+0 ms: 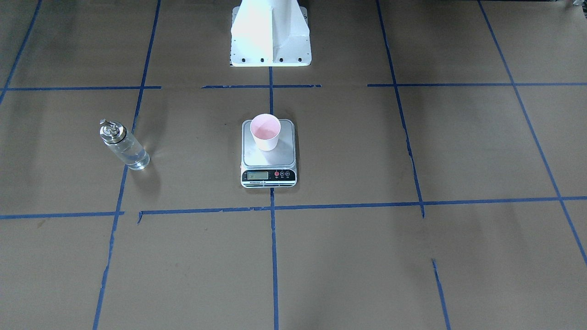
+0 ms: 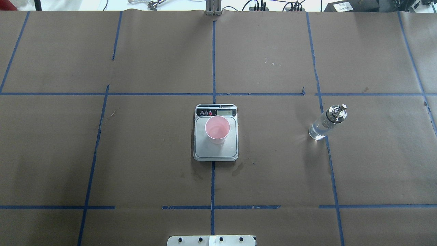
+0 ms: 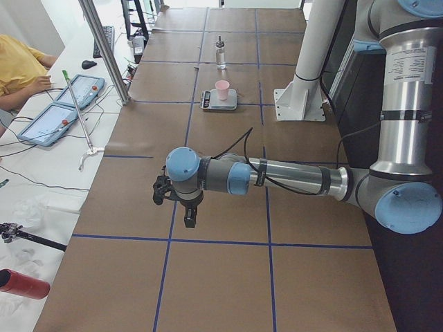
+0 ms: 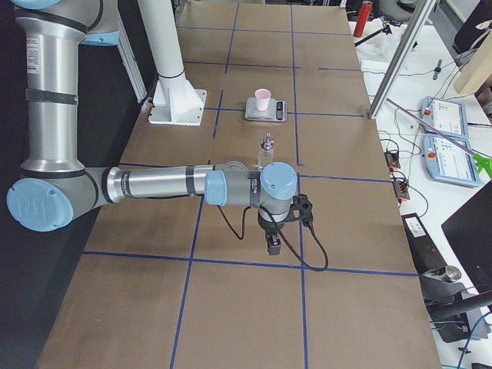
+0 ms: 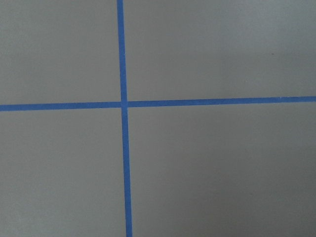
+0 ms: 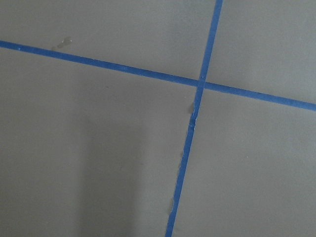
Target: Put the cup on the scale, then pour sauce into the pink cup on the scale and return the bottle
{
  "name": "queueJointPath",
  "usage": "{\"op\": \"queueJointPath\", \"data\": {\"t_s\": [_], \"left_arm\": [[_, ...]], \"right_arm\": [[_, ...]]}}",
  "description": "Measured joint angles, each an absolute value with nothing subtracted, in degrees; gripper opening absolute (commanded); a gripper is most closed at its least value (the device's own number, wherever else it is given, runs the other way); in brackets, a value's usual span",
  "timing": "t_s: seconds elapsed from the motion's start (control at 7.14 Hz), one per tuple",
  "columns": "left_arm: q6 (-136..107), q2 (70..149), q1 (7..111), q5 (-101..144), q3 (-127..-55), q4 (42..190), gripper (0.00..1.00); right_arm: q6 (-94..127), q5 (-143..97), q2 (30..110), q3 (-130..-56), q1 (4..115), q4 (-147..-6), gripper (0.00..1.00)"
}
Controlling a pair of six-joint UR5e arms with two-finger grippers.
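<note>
Bottle point(image 2: 324, 124) stands upright on the right half of the table point(image 2: 273, 171), long axis vertical, silver cap and spout on top — spout heading too small to read. Cup point(image 2: 217, 129) sits mouth-up about mid-platform on the scale point(image 2: 215, 150); whether sauce is in it, cannot tell. Right gripper point(image 4: 273, 244) hangs fingers-down near the table's right end; the bottle lies between it and the scale. Left gripper point(image 3: 188, 220) hangs at the opposite end, well apart — so I judge the right arm nearer. Neither gripper's opening can be judged from the side views. Wrist cameras show only blue tape lines point(image 5: 122, 103), no held object.
</note>
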State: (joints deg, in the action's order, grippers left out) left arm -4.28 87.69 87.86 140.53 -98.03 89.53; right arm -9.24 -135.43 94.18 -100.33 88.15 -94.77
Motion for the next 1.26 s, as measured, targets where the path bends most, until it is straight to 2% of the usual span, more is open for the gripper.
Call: {"op": "queueJointPath", "data": {"t_s": [0.42, 1.26], "left_arm": [[-4.30, 84.95, 89.21, 140.69, -100.56, 89.46, 1.00], [-4.50, 84.11, 90.60, 140.23, -99.08, 89.57, 1.00]], "right_arm": [[-8.89, -133.75, 93.28, -99.78, 85.04, -94.83, 1.00], [-8.30, -131.98, 92.31, -98.00, 84.55, -94.59, 1.00]]}}
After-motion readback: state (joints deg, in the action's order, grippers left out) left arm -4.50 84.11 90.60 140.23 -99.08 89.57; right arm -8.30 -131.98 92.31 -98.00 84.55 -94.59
